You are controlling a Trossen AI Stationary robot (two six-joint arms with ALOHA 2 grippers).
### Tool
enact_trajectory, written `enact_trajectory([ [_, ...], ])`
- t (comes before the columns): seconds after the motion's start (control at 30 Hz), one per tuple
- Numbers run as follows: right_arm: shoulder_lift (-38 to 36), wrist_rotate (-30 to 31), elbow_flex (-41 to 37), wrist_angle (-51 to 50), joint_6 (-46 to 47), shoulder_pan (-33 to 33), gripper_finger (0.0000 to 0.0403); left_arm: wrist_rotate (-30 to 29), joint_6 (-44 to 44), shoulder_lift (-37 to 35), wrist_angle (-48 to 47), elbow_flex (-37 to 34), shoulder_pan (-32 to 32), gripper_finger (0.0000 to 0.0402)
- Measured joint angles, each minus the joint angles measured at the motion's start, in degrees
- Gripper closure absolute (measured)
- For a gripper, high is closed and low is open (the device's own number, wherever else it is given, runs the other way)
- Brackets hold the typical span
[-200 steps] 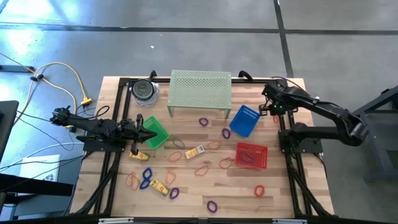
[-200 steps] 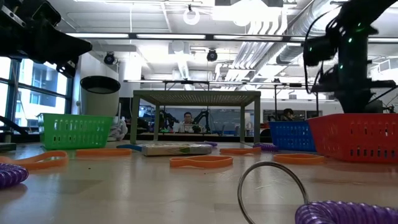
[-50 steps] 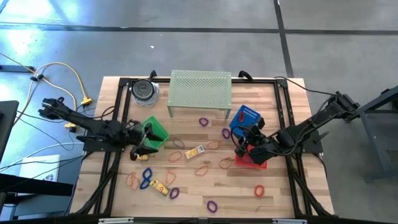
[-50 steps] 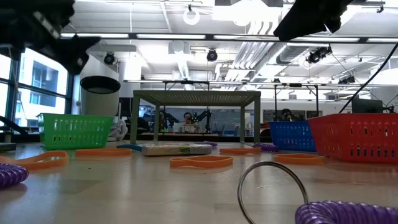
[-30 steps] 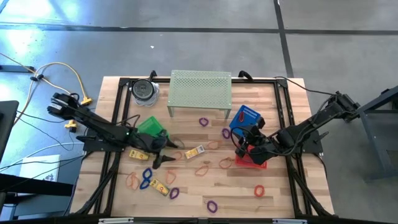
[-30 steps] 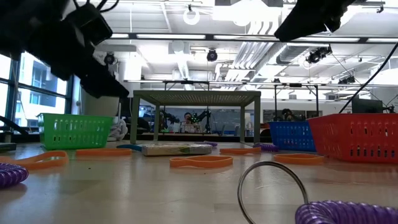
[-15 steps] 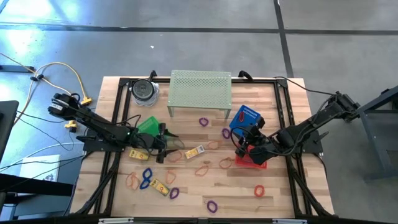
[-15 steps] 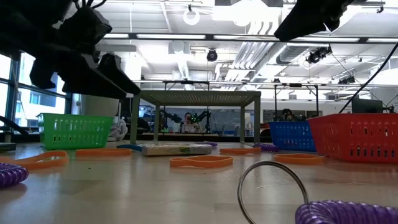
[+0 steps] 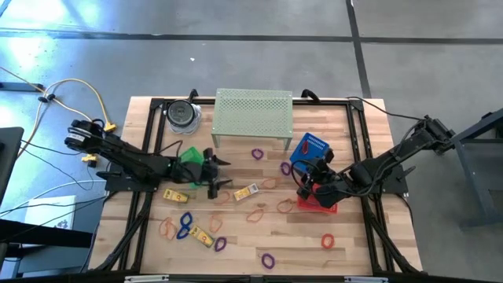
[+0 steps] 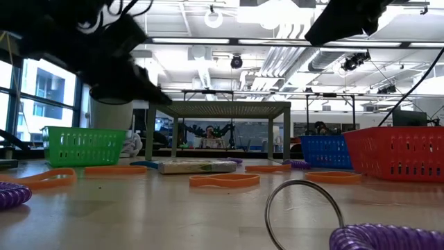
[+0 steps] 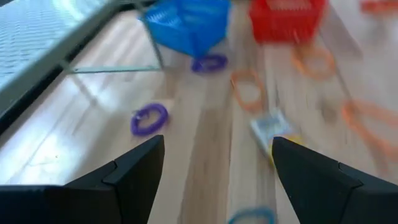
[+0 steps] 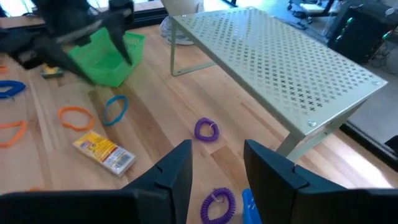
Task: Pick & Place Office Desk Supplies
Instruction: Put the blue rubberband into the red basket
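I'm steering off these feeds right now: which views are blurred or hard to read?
Left wrist view: smeared, the blue basket and bands streaked. Low view: the near purple coil is out of focus, and the left arm is a dark backlit shape. High view: sharp, glare on the floor at upper left. Right wrist view: mostly clear.

Green basket [image 9: 191, 159]; blue basket [image 9: 309, 152]; red basket [image 9: 321, 204]; purple loop [image 9: 257, 152].

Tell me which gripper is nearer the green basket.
Left. The left gripper hangs just beside the green basket; the right gripper is across the table by the red basket.
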Motion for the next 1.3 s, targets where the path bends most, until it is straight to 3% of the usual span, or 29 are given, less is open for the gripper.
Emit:
enact_trajectory([
  [0.17,-0.01,-0.27,0.0,-0.03,-0.46,0.0,0.027,-3.65,-4.23,-0.1,-0.14,1.54,-0.23,0.0112],
  [0.37,0.0,-0.17,0.0,-0.06,-1.88,0.0,0.027,-3.28,7.47,-0.05,-4.28,1.5,-2.26,0.0112],
  [0.43,-0.01,-0.16,0.0,-0.05,-1.91,0.0,0.027,-3.29,4.68,-0.05,-7.29,3.32,-2.82,0.0112],
  [0.5,0.0,-0.17,0.0,-0.06,-1.8,0.0,0.027,-3.15,-0.55,-0.09,-16.11,7.3,-2.26,0.0112],
  [0.6,0.0,-0.15,0.0,-0.01,-1.48,0.0,0.027,3.11,-5.02,0.54,-34.04,15.02,-0.62,0.0112],
  [0.7,-0.02,-0.15,0.0,0.11,-1.38,0.0,0.027,10.76,-2.33,1.65,-44.07,20.37,0.87,0.0112],
  [0.87,-0.02,-0.13,0.0,0.16,-1.36,0.0,0.027,15.14,6.41,2.18,-44.44,21.86,3.65,0.0112],
  [1.0,-0.02,-0.15,0.0,0.13,-1.38,0.0,0.027,24.56,12.53,2.19,-44.41,21.86,8.33,0.0112],
  [1.17,-0.02,-0.33,0.0,0.06,-1.4,0.0,0.027,30.28,11.52,3.19,-42.22,21.89,13.15,0.0112],
  [1.3,-0.02,-1.26,0.0,0.01,-1.44,0.0,0.027,32.51,11.65,5.64,-41.88,21.89,13.15,0.0112],
])
